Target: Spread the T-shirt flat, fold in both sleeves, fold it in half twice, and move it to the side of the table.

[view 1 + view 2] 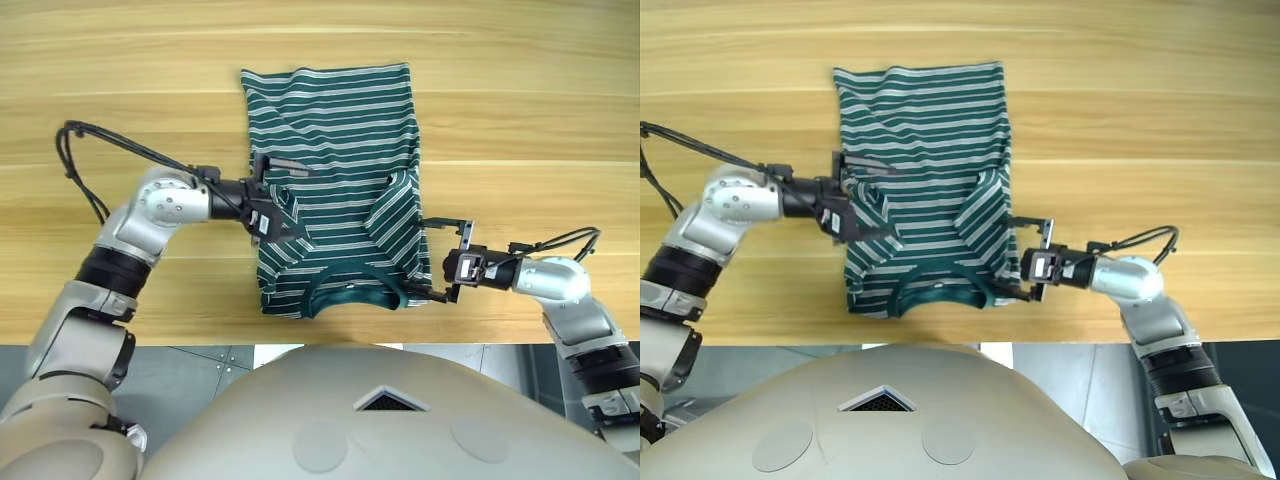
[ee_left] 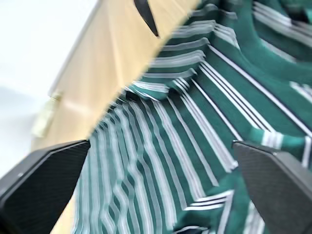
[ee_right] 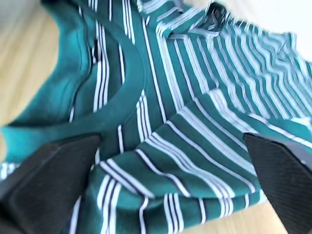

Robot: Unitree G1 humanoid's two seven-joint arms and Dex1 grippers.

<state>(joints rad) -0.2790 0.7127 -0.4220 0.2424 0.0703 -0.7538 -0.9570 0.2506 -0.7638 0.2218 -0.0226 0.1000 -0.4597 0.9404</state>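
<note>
Sleeves lie folded onto the green white-striped cotton T-shirt (image 1: 330, 130); left gripper (image 1: 305, 204) and right gripper (image 1: 418, 255), both wide, flank its collar half, seemingly for halving it.

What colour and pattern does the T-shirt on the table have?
The T-shirt is dark green with thin white stripes, clearest in the left eye view.
</note>
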